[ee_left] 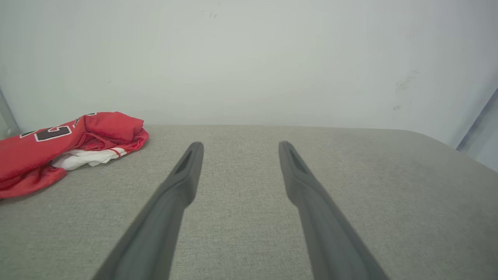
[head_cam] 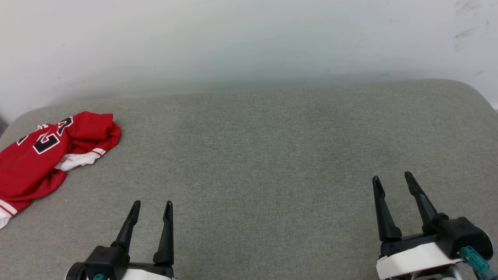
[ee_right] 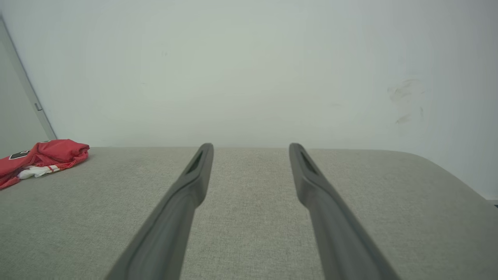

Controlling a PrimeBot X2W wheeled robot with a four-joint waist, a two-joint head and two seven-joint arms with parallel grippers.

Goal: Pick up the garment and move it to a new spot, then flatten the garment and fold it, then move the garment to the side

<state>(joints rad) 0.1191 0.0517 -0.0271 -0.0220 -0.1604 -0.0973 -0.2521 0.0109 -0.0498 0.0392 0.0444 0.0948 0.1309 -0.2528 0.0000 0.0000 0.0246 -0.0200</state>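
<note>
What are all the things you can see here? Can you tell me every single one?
basketball jersey: one, red with a white sleeve and black number print, crumpled at the far left of the cushion
cushion: one, grey fabric, under the jersey
wall: one, white with a few scuff marks, behind the cushion
left hand: one, dark fingers, lower left of the head view, open and empty
right hand: one, dark fingers, lower right of the head view, open and empty

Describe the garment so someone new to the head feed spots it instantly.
Start at the wide grey cushioned surface below the pale wall. At its left edge, ahead of the left gripper, lies the crumpled garment. It is bright red, with white sleeve trim and black white-outlined numerals.
</note>
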